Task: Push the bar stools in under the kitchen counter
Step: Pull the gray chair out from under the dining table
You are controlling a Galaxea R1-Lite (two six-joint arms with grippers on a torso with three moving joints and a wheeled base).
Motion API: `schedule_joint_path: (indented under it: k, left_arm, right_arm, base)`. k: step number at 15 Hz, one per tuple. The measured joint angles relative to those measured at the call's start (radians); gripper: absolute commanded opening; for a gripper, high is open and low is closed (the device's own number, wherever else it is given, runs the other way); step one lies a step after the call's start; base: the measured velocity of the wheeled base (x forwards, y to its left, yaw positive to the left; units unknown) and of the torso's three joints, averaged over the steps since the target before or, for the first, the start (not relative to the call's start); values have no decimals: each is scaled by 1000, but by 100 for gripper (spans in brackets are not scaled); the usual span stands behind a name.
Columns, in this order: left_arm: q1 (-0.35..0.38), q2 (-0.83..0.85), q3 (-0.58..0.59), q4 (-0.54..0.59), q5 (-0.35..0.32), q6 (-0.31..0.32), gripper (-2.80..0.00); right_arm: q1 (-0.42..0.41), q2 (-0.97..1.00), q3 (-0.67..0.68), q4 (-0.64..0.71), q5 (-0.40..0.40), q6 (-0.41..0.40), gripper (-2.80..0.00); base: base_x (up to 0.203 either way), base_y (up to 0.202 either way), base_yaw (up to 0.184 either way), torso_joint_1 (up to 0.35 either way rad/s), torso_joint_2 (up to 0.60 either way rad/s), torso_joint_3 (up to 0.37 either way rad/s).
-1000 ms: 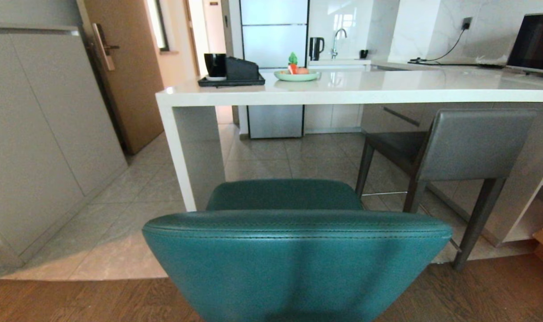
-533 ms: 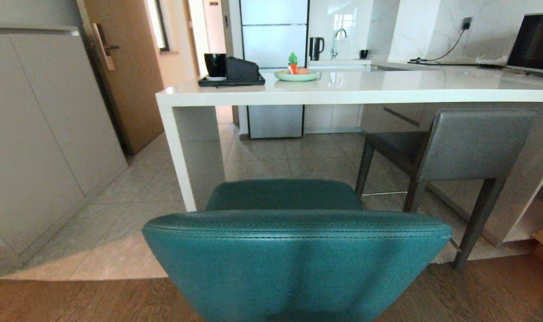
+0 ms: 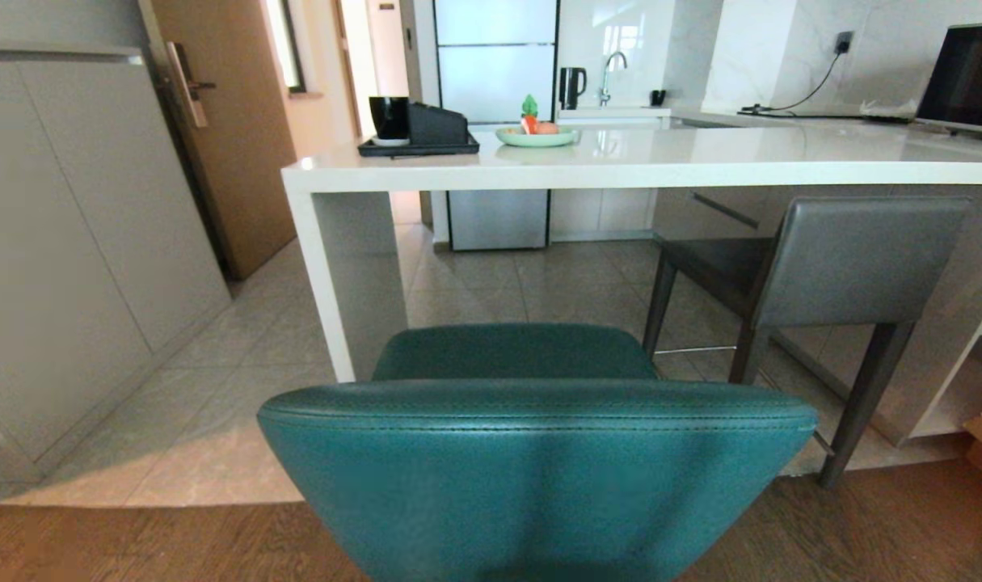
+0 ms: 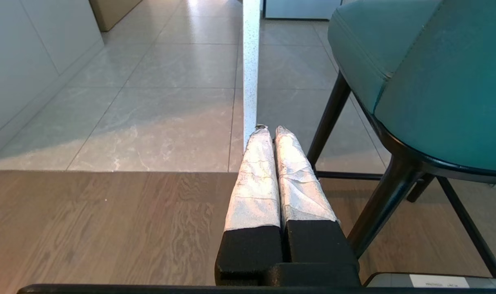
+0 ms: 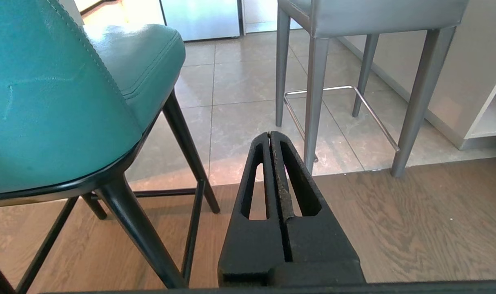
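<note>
With both the left end effector and right end effector clenched empty beside the teal stool, which stands short of the desk, an off-centre push could swing it into the desk's white side leg.

teal leather stool — glossy stone counter

The rounded teal leather stool has darker stitching and thin black legs. The boxy grey leather stool has grey legs. The glossy white stone tabletop carries a pale green plate with something red and orange, perhaps fruit. The left tool is wrapped in silvery-white tape; the right tool is black.
</note>
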State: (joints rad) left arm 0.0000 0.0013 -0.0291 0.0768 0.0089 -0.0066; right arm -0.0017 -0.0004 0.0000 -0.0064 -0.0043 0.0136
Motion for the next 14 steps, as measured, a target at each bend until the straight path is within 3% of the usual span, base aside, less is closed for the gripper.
schedule_joint_path:
  k: [14]
  left_arm:
    - [1,0,0,-1,0,-2,-280]
  right_arm:
    - [1,0,0,-1,1,0,-280]
  base:
    - [0,0,0,0,0,0]
